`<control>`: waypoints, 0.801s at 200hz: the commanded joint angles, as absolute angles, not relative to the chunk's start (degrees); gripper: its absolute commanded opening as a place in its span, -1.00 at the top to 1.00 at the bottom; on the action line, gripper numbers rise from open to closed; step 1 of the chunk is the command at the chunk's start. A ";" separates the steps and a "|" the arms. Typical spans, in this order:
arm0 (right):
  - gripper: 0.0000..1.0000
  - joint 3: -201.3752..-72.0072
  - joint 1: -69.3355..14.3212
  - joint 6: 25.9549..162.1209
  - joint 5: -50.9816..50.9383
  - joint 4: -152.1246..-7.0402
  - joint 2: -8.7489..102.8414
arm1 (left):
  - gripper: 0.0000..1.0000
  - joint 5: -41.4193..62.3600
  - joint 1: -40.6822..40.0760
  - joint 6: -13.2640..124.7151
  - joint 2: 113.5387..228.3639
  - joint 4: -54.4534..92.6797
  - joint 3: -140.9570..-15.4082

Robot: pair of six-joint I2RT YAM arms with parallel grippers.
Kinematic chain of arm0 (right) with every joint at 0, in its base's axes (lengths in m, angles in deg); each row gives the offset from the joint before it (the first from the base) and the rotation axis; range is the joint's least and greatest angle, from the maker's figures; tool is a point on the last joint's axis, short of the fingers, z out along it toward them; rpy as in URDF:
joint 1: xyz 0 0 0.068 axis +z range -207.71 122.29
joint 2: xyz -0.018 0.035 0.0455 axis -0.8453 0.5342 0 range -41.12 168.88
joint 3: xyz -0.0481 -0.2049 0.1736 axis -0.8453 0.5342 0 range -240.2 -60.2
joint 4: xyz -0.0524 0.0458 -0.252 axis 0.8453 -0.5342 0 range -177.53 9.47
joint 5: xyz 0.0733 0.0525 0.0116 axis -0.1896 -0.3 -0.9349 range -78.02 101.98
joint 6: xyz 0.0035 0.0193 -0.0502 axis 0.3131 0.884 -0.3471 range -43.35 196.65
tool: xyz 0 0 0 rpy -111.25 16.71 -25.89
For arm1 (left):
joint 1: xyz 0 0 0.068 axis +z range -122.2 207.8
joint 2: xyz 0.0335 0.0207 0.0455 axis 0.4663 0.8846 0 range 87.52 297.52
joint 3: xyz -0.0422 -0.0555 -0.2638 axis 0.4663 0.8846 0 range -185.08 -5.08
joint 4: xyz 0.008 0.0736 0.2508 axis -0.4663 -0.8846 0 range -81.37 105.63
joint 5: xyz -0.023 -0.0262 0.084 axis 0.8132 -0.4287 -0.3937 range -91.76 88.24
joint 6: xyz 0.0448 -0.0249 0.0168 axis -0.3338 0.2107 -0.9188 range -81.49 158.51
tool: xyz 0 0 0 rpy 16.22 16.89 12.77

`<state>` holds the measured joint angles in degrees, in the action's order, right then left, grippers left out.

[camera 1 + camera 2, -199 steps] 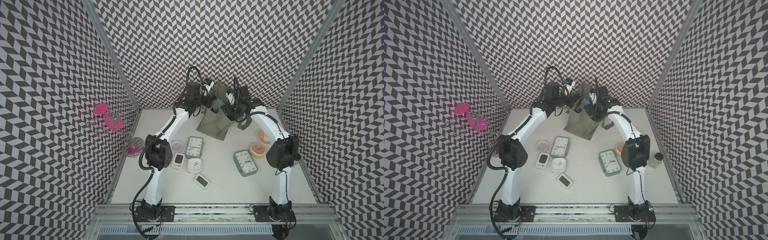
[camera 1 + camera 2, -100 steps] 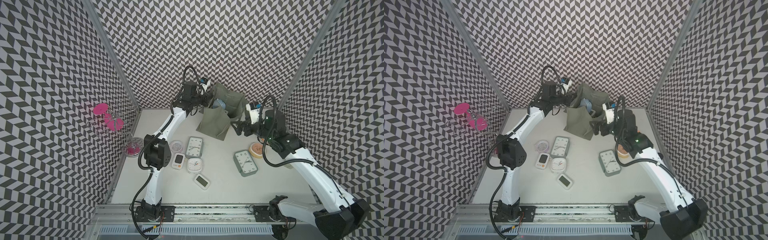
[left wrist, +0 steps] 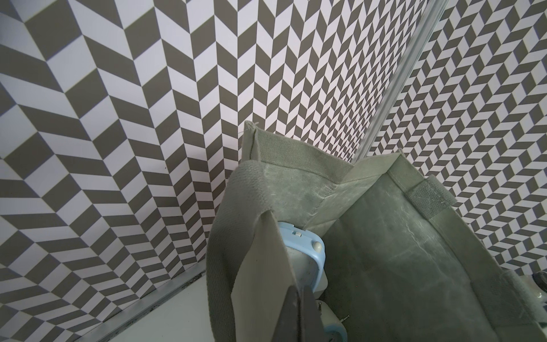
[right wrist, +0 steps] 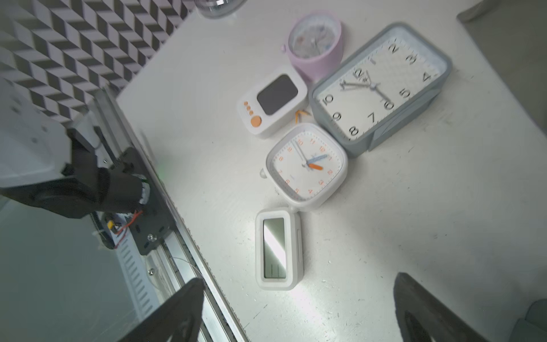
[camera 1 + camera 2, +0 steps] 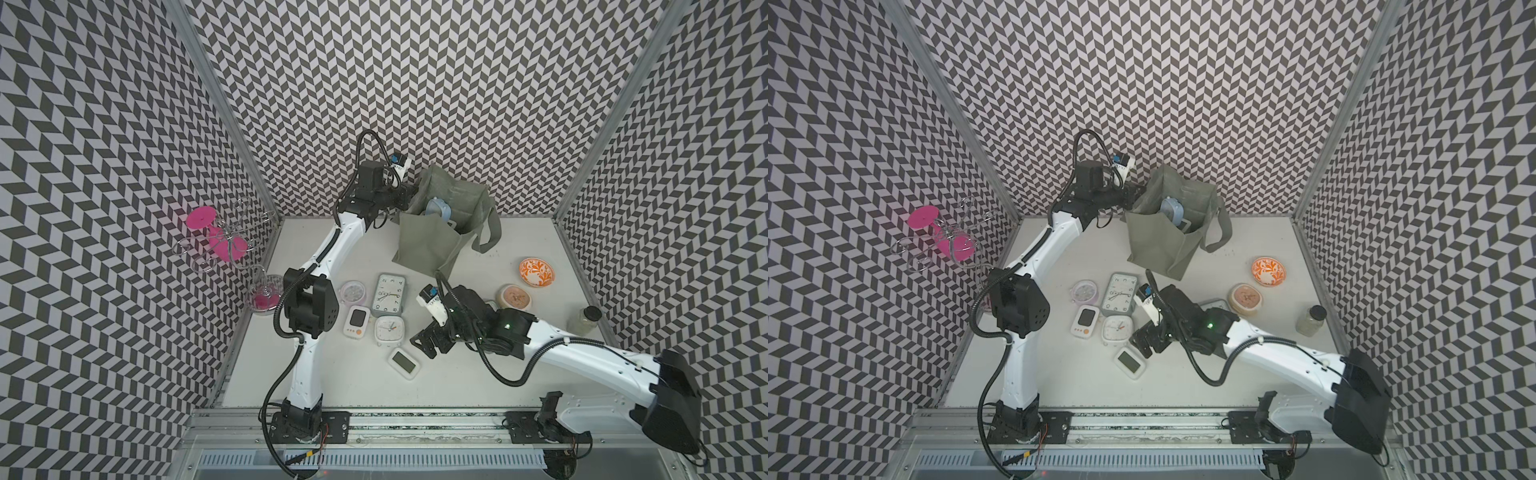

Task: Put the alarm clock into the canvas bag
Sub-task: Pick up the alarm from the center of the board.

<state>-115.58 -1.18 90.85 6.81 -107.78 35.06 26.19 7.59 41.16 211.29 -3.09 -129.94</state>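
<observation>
The canvas bag (image 5: 424,245) is standing open at the back of the table (image 5: 332,374), and the left gripper (image 5: 409,197) is clenching its rim. The right gripper (image 4: 299,311) is hovering released and empty near a white digital clock (image 4: 278,248). A blue alarm clock (image 5: 437,208) is lying inside the bag.

- White table (image 5: 332,386); canvas bag (image 5: 424,245) stands at the back.
- Centre cluster, face up: pink round clock (image 5: 353,292), large grey clock (image 5: 390,293), orange-buttoned digital clock (image 5: 356,332), white square clock (image 5: 388,330), flat digital clock (image 5: 404,363).
- Right side, well apart: orange patterned bowl (image 5: 536,272), tan lidded tub (image 5: 515,298), dark-capped jar (image 5: 586,326).
</observation>
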 commanded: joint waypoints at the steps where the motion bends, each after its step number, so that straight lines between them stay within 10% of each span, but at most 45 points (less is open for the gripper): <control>1: -0.82 -118.08 1.38 91.51 9.24 -109.50 40.15 | 1.00 27.42 7.49 41.19 211.62 -1.61 -132.08; 160: -0.49 -124.10 10.84 90.82 12.08 -110.48 60.71 | 1.00 28.34 7.16 41.57 211.59 -1.25 -132.25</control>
